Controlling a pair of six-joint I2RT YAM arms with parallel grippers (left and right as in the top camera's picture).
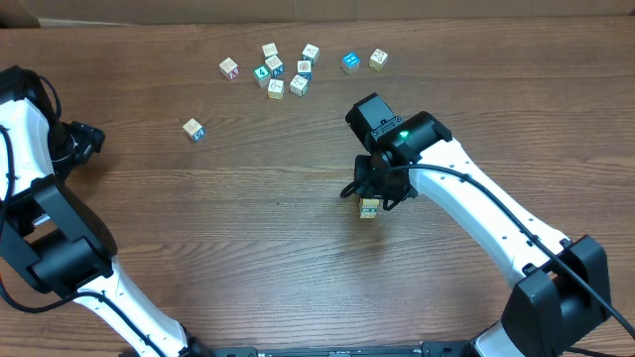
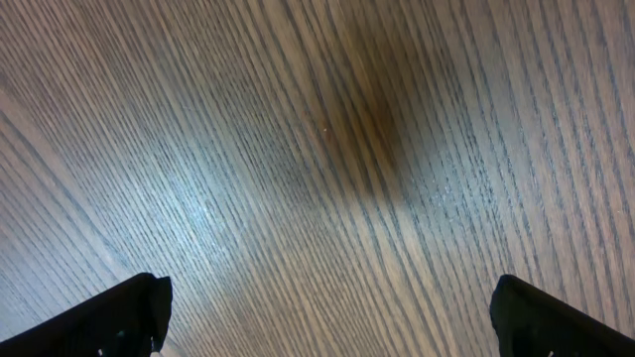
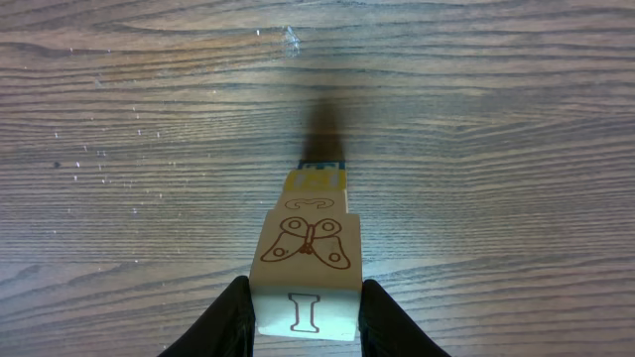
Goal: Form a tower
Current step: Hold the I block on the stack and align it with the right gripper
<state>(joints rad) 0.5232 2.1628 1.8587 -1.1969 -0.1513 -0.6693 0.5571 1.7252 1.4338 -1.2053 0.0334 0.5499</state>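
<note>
Robotics lab bench: wood-grain table [image 1: 238,228], two white-and-black arms [image 1: 486,213], loose picture cubes [image 1: 275,69].

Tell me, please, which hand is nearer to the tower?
The right hand: its fingers flank the top cube of the tower. The left hand hangs over the table, far off to the left.

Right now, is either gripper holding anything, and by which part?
The right gripper appears to clamp the top cube of the tower, one finger against each of its opposite side faces. The left gripper is open and holds nothing.
</note>
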